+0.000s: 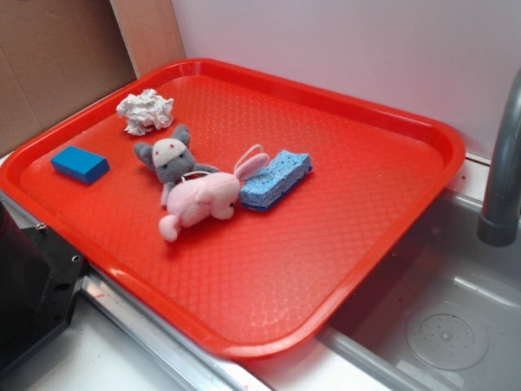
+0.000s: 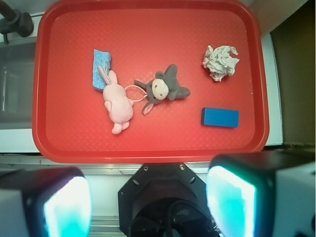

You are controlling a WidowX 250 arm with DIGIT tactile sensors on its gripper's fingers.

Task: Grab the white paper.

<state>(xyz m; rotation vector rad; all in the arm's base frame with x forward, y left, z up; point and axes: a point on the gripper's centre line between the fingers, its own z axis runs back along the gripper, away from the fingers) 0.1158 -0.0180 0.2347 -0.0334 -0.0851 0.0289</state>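
Note:
The white paper (image 1: 146, 111) (image 2: 220, 61) is a crumpled ball lying on the red tray (image 1: 366, 187) (image 2: 64, 143) near its far left corner in the exterior view, upper right in the wrist view. My gripper (image 2: 148, 200) hangs high above the tray's near edge, over the robot base, far from the paper. It is open, its two glowing pads (image 2: 231, 197) wide apart with nothing between them. The exterior view does not show the gripper.
On the tray lie a blue block (image 1: 80, 164) (image 2: 220, 117), a grey plush toy (image 1: 169, 156) (image 2: 162, 89), a pink plush bunny (image 1: 205, 195) (image 2: 117, 100) and a blue sponge (image 1: 277, 177) (image 2: 102, 67). A sink (image 1: 440, 326) with a grey faucet (image 1: 505, 163) lies to the right.

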